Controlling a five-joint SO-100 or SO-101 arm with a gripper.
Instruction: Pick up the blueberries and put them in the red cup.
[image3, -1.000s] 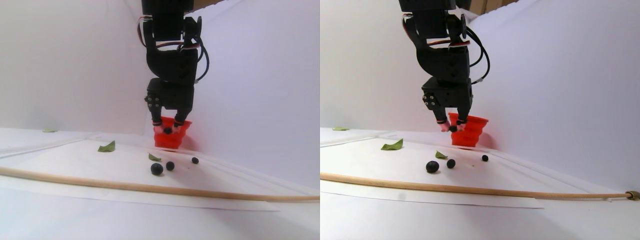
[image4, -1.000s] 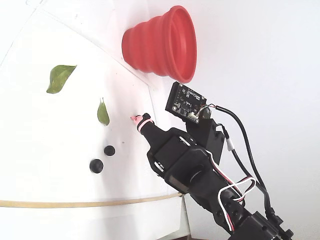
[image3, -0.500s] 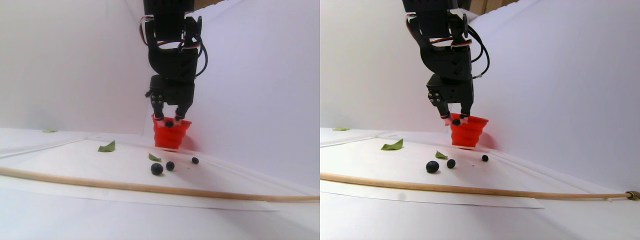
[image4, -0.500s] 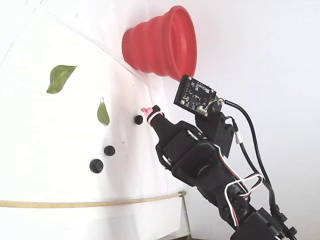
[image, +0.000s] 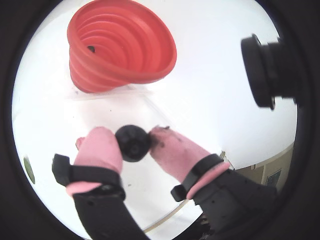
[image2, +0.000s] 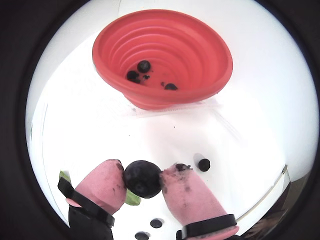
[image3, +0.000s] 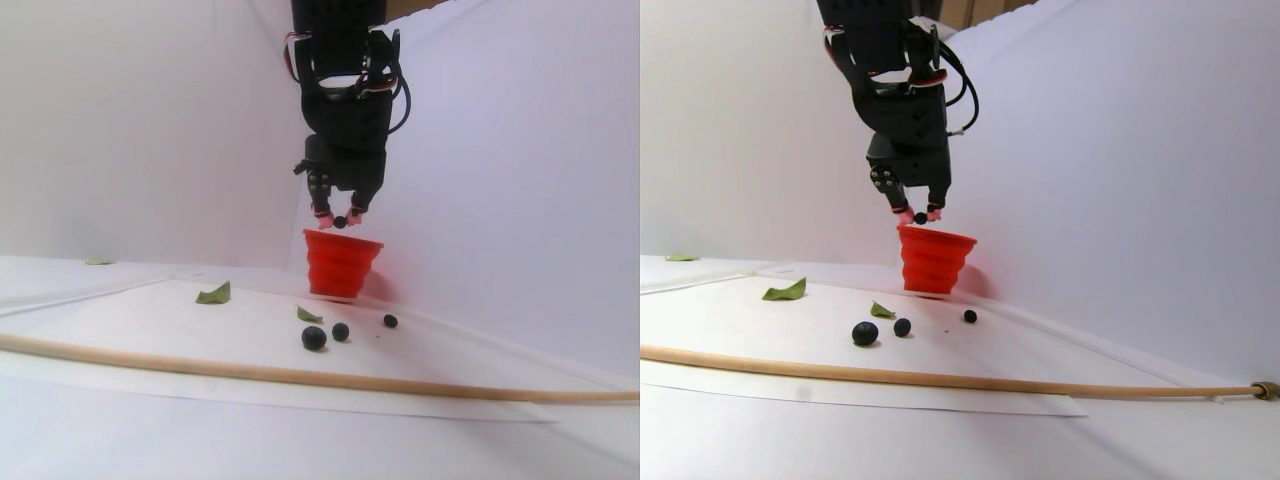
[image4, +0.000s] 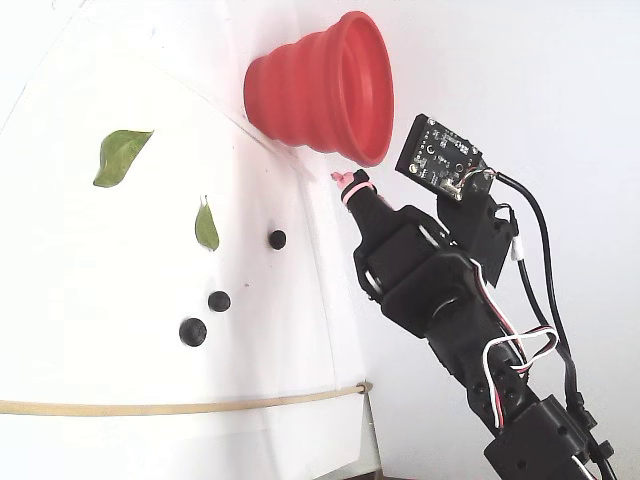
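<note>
The pincer (image2: 143, 181) is clamped on a single blueberry (image2: 142, 178), its two pink-capped fingertips (image2: 106, 184) pressing the berry from either side. In the stereo pair view the pincer (image3: 340, 220) hangs just above the rim of the red cup (image3: 341, 264), with clear air between the berry and the cup. In the fixed view its pink tips (image4: 349, 180) sit close beside the cup's wide mouth (image4: 365, 90).

Inside the red cup (image2: 165, 57) a few dark berries already lie at the bottom. Three more blueberries (image3: 314, 338) rest on the white desk (image3: 150, 340) in front of the cup, near two green leaves (image3: 213, 294). A long wooden stick (image3: 250, 374) lies across the desk nearer the camera.

This looks like the carrying step, almost at its end: one berry is lifted and brought to the cup. From the wrist views the cup's opening lies ahead of the berry rather than squarely under it, so I judge the next move calls for a little more reach over the mouth, then parting the tips to let the berry fall.

I can read no brand, label or writing anywhere.
</note>
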